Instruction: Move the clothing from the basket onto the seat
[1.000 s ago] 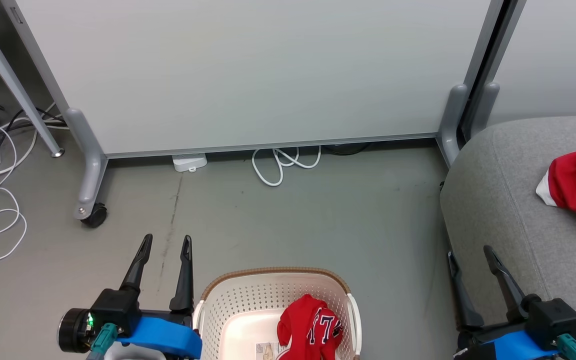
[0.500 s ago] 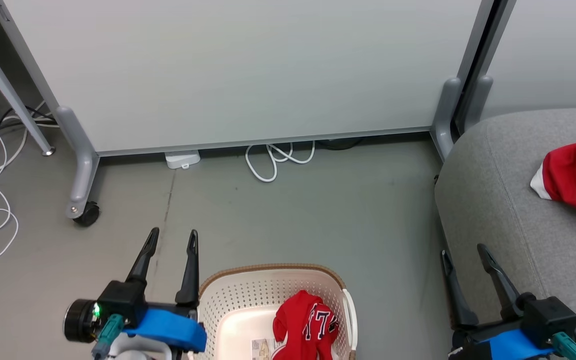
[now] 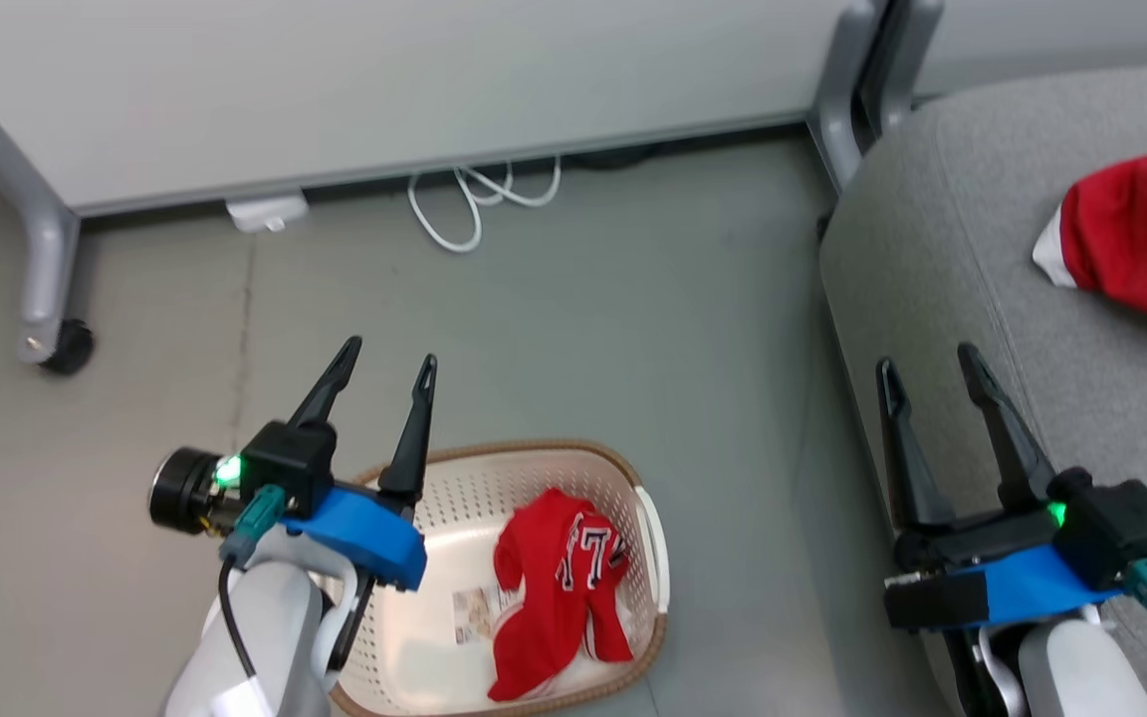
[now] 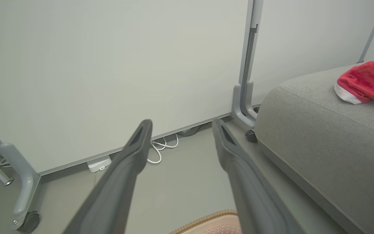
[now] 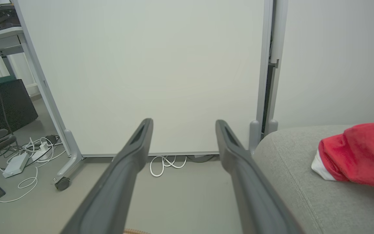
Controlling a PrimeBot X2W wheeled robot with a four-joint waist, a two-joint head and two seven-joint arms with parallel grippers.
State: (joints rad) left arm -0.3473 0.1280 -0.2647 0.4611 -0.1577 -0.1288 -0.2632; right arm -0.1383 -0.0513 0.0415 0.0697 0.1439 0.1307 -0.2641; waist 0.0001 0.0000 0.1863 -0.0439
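Left gripper [image 3: 389, 354] noted with both fingers spread wide and nothing between them; it is held at the far left corner of the basket [image 3: 514, 483], its inner finger crossing the braided rim in the head view. Right gripper [image 3: 927, 358] likewise found fully spread and empty, held low against the near flank of the grey seat [image 3: 932, 249]. Change over the last second: the whole head view has been shifted, the partition panel [image 3: 384, 80] and white cable [image 3: 444, 214] being carried up the frame and the basket brought much further into sight, so a downward tilt of the camera is inferred, not a displacement of the objects. Both pairs of fingers were seen equally wide throughout. The left gripper is judged to have been brought slightly nearer the basket, though the camera motion leaves this uncertain. Task items: one red numbered jersey [image 3: 554, 588] lies crumpled inside the basket, towards its right wall, beside a label sticker [image 3: 474, 602]; a second red jersey [image 3: 1141, 234] with white trim is already laid on the seat, well apart from the basket. Task judged half done; the robot is taken to be lining up for the second pick, for which a descent into the basket will be needed
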